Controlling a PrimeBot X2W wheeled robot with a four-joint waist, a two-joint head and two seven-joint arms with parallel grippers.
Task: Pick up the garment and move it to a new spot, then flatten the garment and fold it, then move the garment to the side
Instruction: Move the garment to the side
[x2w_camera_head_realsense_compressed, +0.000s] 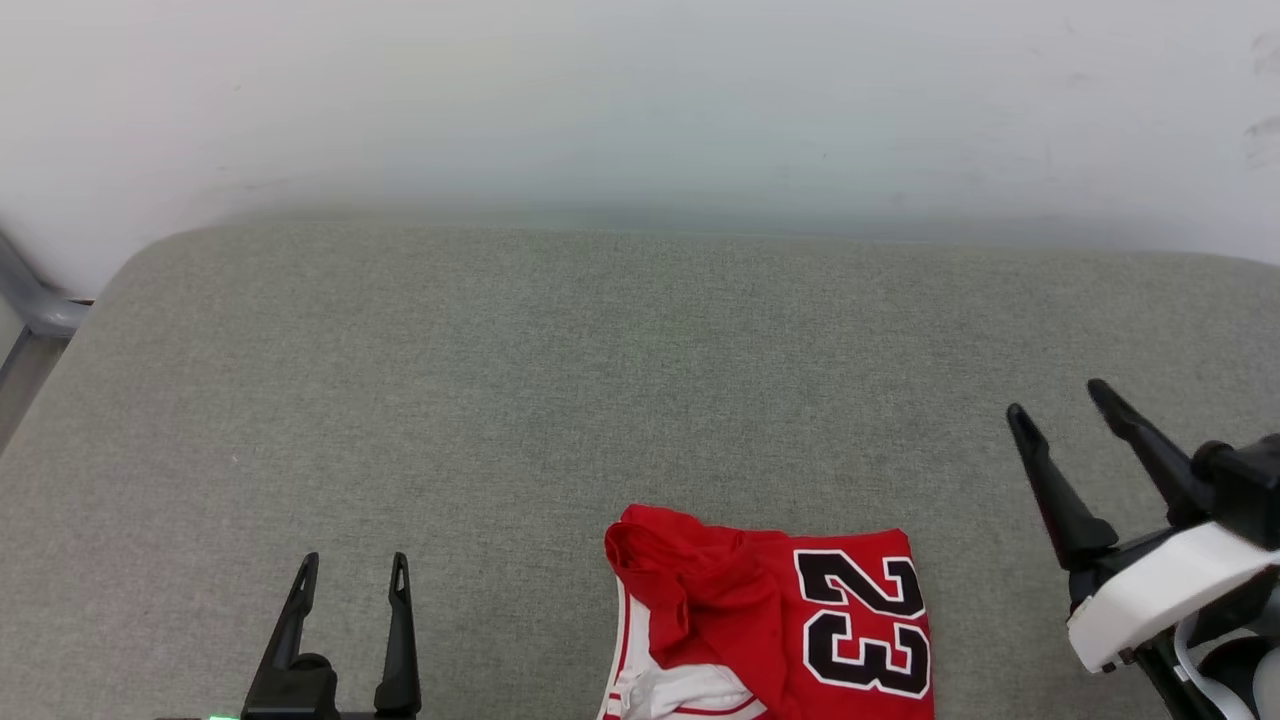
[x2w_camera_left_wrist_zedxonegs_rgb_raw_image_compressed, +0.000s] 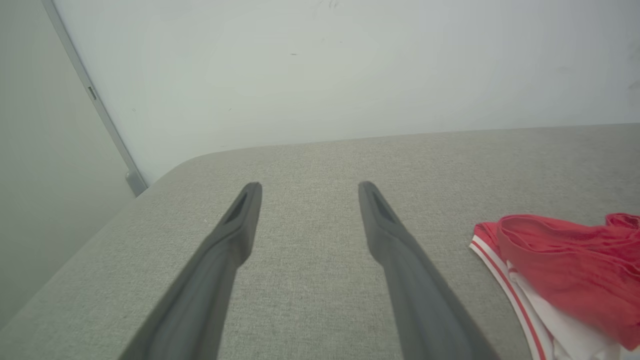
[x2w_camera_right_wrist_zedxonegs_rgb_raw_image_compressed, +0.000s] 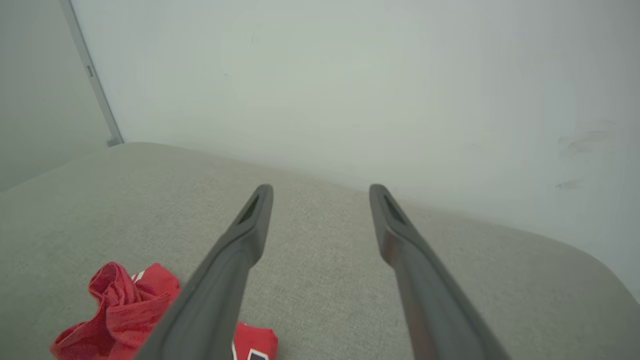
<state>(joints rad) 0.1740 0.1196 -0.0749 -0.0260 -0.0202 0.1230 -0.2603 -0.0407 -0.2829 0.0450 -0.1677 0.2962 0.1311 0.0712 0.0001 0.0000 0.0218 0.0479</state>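
The garment (x2w_camera_head_realsense_compressed: 770, 620), a red jersey with a black white-edged "23" and a white sleeve with red trim, lies folded and a little rumpled at the near edge of the grey cushioned surface (x2w_camera_head_realsense_compressed: 600, 380). My left gripper (x2w_camera_head_realsense_compressed: 354, 562) stands open at the lower left, well left of the garment, holding nothing. At the right my right gripper (x2w_camera_head_realsense_compressed: 1055, 397) is open and raised, apart from the garment, fingers tilted up and left. The left wrist view has the garment (x2w_camera_left_wrist_zedxonegs_rgb_raw_image_compressed: 565, 270) at its right edge. In the right wrist view the garment (x2w_camera_right_wrist_zedxonegs_rgb_raw_image_compressed: 120, 310) lies at the lower left.
A white wall (x2w_camera_head_realsense_compressed: 640, 100) runs behind the grey surface. A grey metal post (x2w_camera_head_realsense_compressed: 30, 300) stands at the far left corner, past the surface's rounded edge. Bare grey fabric stretches beyond and to the left of the garment.
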